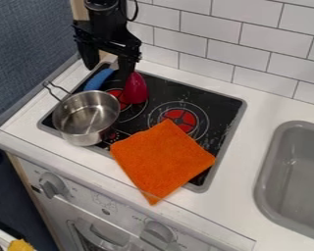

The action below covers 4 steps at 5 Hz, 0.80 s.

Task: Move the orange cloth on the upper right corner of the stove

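Note:
The gripper (pixel 108 59) hangs at the back left of the stove, open, its two fingers apart and pointing down. It is well behind and to the left of the orange cloth (pixel 163 159). That cloth lies flat like a tilted square over the front right part of the black stove top (pixel 215 105). One corner reaches the back right burner's red centre, and the lowest corner extends past the stove's front rim onto the white counter edge. Bare black surface shows at the stove's upper right corner.
A metal pot (pixel 88 117) stands on the stove's left side. Just below the gripper are a red object (pixel 135 89) and a blue one (pixel 98 79). A tiled wall (pixel 219 44) rises behind; a grey sink (pixel 268 171) is at right.

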Available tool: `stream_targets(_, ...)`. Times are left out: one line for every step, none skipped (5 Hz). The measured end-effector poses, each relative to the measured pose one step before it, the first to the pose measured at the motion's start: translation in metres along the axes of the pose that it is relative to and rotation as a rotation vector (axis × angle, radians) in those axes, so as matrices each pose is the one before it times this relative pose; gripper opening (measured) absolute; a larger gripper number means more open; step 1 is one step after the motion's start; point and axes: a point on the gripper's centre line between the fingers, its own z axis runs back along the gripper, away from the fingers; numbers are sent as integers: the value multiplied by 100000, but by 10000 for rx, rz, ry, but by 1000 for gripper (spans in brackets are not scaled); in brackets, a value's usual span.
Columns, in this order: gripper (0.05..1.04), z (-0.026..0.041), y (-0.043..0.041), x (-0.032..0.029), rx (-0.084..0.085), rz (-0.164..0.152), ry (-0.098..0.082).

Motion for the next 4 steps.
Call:
stream_targets(1000, -940, -198, -487, -71, 17, 313)
stream_targets(1000, 461, -2045, -1397, -74, -414, 164)
stream_targets(1000, 996, -3842, -1981, -76, -981, -48)
stream_targets(1000, -833, -2978, -886, -328, -646, 201)
